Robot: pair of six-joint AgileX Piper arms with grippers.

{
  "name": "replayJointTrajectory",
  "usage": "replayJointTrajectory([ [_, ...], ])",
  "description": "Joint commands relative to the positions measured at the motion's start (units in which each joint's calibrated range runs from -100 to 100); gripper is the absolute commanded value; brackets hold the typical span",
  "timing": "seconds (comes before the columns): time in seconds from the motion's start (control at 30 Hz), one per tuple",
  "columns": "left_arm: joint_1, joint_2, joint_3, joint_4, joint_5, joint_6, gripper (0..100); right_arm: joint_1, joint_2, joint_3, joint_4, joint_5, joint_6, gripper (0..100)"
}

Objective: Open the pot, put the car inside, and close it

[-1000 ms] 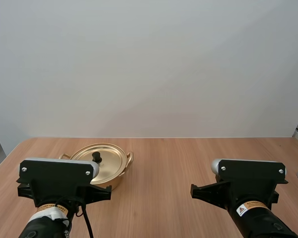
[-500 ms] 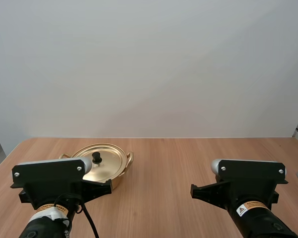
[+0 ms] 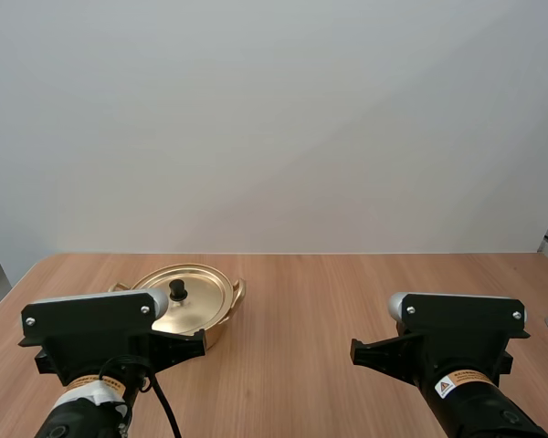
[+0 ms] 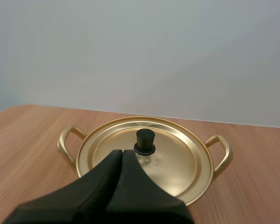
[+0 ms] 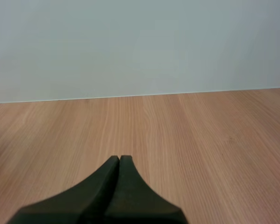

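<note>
Left gripper [image 4: 122,152] is clenched into one dark wedge, holding nothing, tips just short of the black knob [image 4: 145,141]. The pot [image 3: 215,333] sits on the left side of the wooden table [image 5: 200,140], right in front of that arm, with the lid [image 4: 177,158] on. It's shiny gold metal, round and shallow. The loop handles [image 4: 225,154] stick out either side, so its long axis runs left-right. Right gripper [image 5: 119,158] is pinched closed too, empty, over bare wood grain.
</note>
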Motion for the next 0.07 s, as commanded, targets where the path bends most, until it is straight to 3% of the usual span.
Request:
replayJointTrajectory([
  [0.0,0.05,0.0,0.0,0.0,0.0,0.0,0,0.0,0.0,0.0,0.7,0.1,0.0,0],
  [0.03,0.05,0.0,0.0,0.0,0.0,0.0,0,0.0,0.0,0.0,0.9,0.1,0.0,0],
])
